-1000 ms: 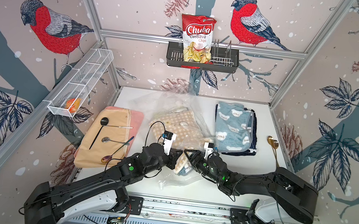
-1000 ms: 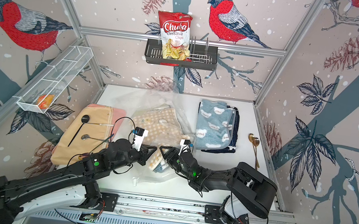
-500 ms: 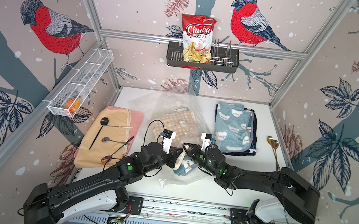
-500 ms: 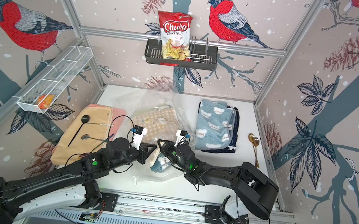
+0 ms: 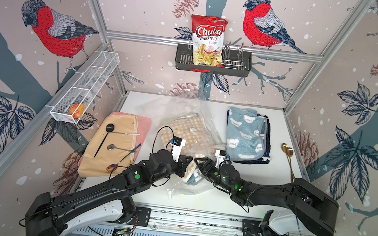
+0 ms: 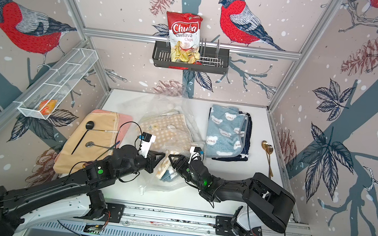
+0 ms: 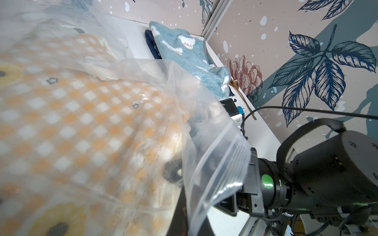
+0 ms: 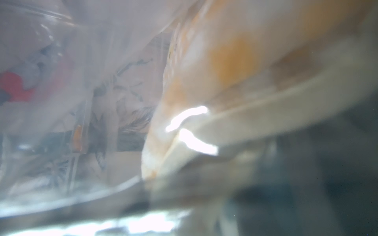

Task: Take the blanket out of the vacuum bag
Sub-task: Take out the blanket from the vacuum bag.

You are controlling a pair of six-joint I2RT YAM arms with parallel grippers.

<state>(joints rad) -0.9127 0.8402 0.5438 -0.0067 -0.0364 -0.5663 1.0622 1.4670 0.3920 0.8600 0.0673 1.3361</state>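
The vacuum bag (image 5: 185, 113) lies crumpled in the middle of the white tabletop (image 5: 274, 179), its clear plastic reaching from the far edge toward the near one; inside it sits the blanket (image 5: 188, 136), folded, checked in orange and white, with the round white valve cap (image 5: 193, 130) showing above it; the bag's near end, with the zip-seal edge (image 7: 216, 179), is bunched up between the two arms, and a fold of the blanket (image 6: 164, 166) shows there among the plastic. The left pincer (image 5: 186, 166) comes in from the left and is closed tight on the bag's near end; the right pincer (image 5: 197, 165) faces it from the right, its tips at the same bundle, and I cannot tell how wide it stands or whether it holds anything; the right wrist view is a blur of plastic and orange cloth.

To the right of the bag lies a folded light-blue blanket with white bears (image 5: 246, 133) on a dark-blue one; farther right, two gold spoons (image 5: 288, 156). To the left lies a peach cushion (image 5: 114, 146) bearing a black ladle (image 5: 106, 135) and spoons. On the far wall a black rack (image 5: 212, 62) holds a bag of Chuba cassava chips (image 5: 208, 40); on the left wall hangs a white mesh basket (image 5: 85, 87).
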